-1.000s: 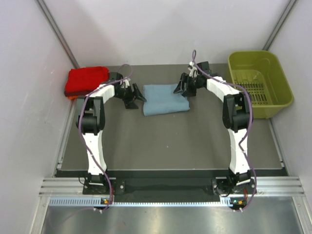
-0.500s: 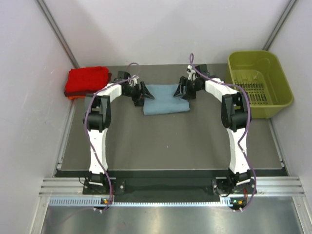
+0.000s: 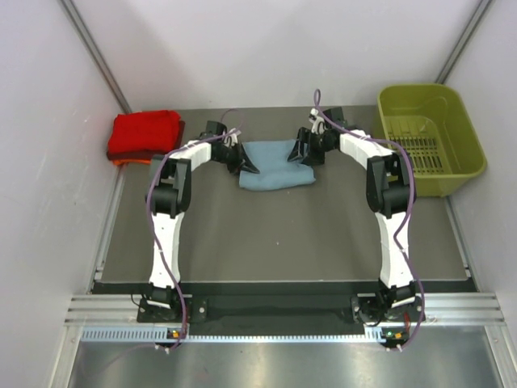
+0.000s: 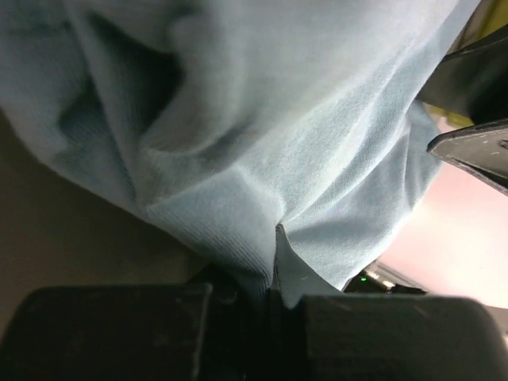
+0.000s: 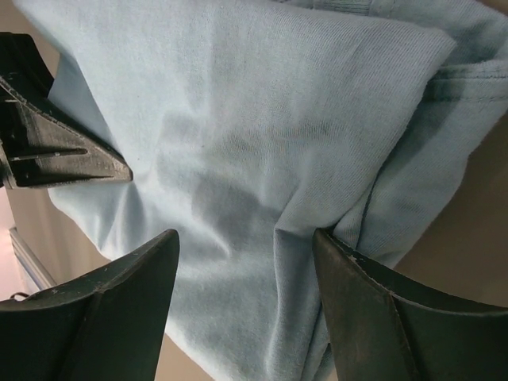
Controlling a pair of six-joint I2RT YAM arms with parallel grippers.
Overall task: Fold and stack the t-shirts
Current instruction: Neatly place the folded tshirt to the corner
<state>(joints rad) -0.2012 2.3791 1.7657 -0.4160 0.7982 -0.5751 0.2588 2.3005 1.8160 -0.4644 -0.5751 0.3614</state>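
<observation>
The main risk is a lopsided lift. The left gripper (image 4: 274,305) is closed tight on a pinch of the blue-grey shirt (image 3: 275,164) at its left edge. The right gripper (image 5: 244,238) has its jaws standing well open, one finger on each side of a ridge of cloth at the shirt's right edge, and holds nothing. If the left arm pulls or rises before the right one closes, the folded layers would likely slide apart and the fold would open. The left pinch also looks shallow and bunched. I cannot tell how many layers it has caught. If it has only the top one, that layer could peel away from the rest. The right jaws may likewise close on just the upper fold, since the cloth swells up between them.

The shirt lies near the middle of the far edge of the table (image 3: 275,234), between the two grippers. It is a soft, matte knit folded into a rough rectangle, with a stitched hem showing along its right side. It puckers into creases where the left gripper bites. A stack of red shirts (image 3: 144,132) sits well apart in the far left corner. A green basket (image 3: 420,113) stands at the far right.
</observation>
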